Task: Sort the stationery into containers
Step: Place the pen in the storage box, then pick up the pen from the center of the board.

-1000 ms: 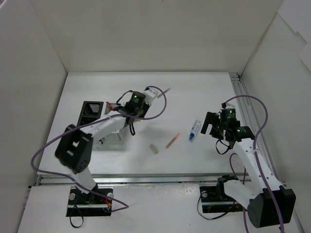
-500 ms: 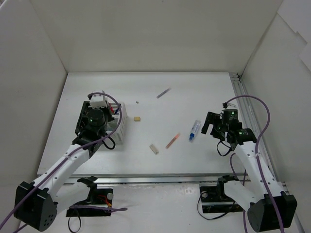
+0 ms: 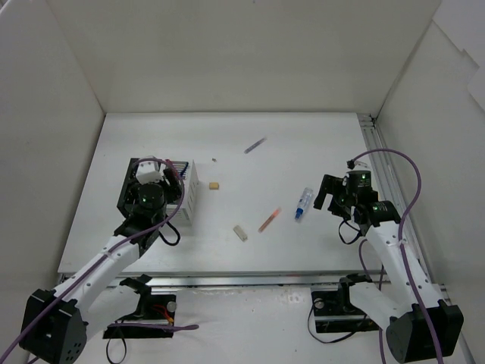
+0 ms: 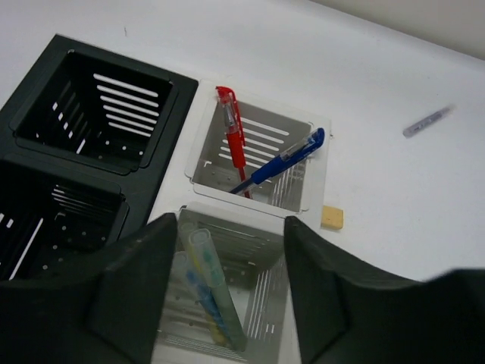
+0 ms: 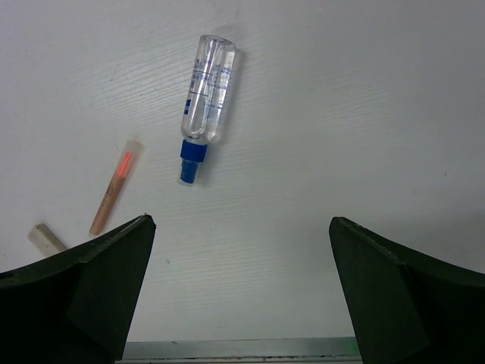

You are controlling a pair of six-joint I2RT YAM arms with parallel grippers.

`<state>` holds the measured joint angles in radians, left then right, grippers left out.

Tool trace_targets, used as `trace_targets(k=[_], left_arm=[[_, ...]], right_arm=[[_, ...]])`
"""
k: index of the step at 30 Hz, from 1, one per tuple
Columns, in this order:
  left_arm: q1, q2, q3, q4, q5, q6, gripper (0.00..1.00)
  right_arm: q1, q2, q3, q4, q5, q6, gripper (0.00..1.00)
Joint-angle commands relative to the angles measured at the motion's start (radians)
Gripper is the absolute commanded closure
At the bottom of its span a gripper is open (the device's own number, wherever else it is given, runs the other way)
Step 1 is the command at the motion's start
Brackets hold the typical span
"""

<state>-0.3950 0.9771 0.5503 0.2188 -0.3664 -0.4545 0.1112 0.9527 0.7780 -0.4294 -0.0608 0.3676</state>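
My left gripper [image 4: 231, 292] hangs open over the near compartment of the white container [image 4: 322, 163]. Two clear pens, one with yellow inside [image 4: 204, 265], lean free in that compartment between the fingers. A red pen [image 4: 233, 136] and a blue pen [image 4: 284, 158] stand in the far compartment. The black container [image 4: 45, 163] sits against its left side. My right gripper [image 5: 242, 288] is open and low over the table, with nothing between its fingers. Ahead of it lie a clear tube with a blue cap [image 5: 210, 91], an orange pen [image 5: 114, 189] and a beige eraser [image 5: 47, 237].
Out on the table lie a grey pen [image 3: 255, 145], a small beige eraser [image 3: 215, 185] by the white container [image 3: 191, 196], and a pale eraser [image 3: 240, 233] beside the orange pen [image 3: 268, 220]. A metal rail [image 5: 242, 350] runs along the near edge. White walls enclose the table.
My left arm swung from the middle of the table back over the white container and its jaws came apart; a clear pen now rests in the near compartment. The right arm has not moved.
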Motion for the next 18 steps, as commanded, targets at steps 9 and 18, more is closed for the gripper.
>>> trace_targets(k=[9, 18], left_arm=[[-0.192, 0.162, 0.351, -0.119, 0.183, 0.187, 0.00], [-0.379, 0.673, 0.735, -0.306, 0.506, 0.404, 0.00]], right_arm=[[-0.004, 0.052, 0.072, 0.061, 0.056, 0.091, 0.02], [-0.047, 0.159, 0.090, 0.060, 0.042, 0.125, 0.02]])
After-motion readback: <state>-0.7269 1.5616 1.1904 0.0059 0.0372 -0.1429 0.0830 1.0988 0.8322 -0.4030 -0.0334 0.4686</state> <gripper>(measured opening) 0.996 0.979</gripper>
